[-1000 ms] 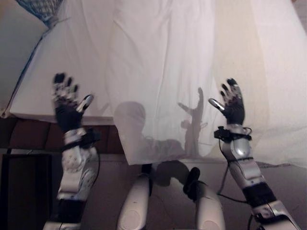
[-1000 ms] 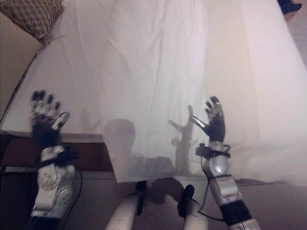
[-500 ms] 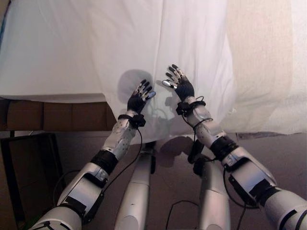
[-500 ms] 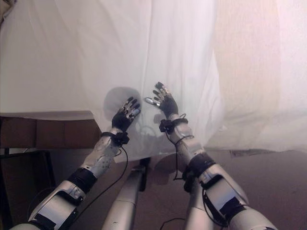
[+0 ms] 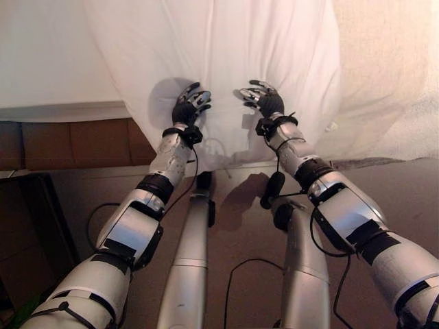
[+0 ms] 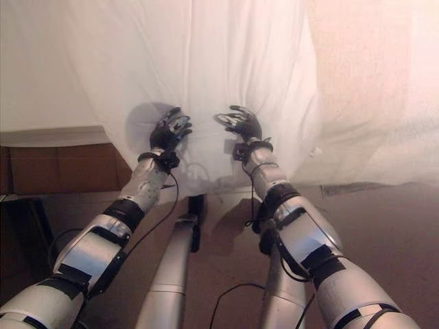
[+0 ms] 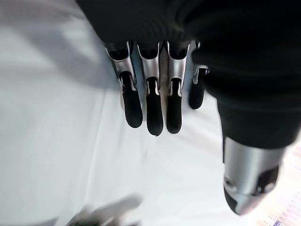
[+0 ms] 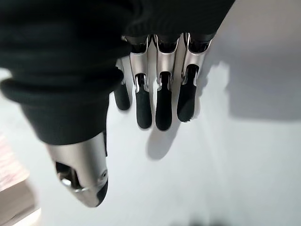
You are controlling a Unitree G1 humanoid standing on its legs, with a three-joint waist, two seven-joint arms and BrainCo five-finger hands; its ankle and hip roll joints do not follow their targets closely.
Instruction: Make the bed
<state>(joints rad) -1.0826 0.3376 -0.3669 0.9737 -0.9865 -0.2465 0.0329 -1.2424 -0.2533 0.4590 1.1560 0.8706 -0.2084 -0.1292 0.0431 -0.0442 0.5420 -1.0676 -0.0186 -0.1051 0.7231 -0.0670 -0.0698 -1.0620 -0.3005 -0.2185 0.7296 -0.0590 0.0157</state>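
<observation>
A white sheet lies over the bed and hangs down past its near edge in a loose fold. Both arms reach forward to that hanging part. My left hand and my right hand are side by side, a hand's width apart, palms turned toward the cloth. In the left wrist view the fingers stretch out just over the sheet, thumb apart, with no cloth pinched. The right wrist view has the same: fingers extended close to the sheet, holding nothing.
A cream textured blanket covers the bed's right part and hangs toward the floor. The bare mattress side is at the left above the brown wooden bed base. Brown floor runs along the bed's foot.
The camera has tilted down toward the bed's edge. Both hands, raised and wide apart a second ago, have come together and reached forward onto the hanging sheet, fingers tipping toward it.
</observation>
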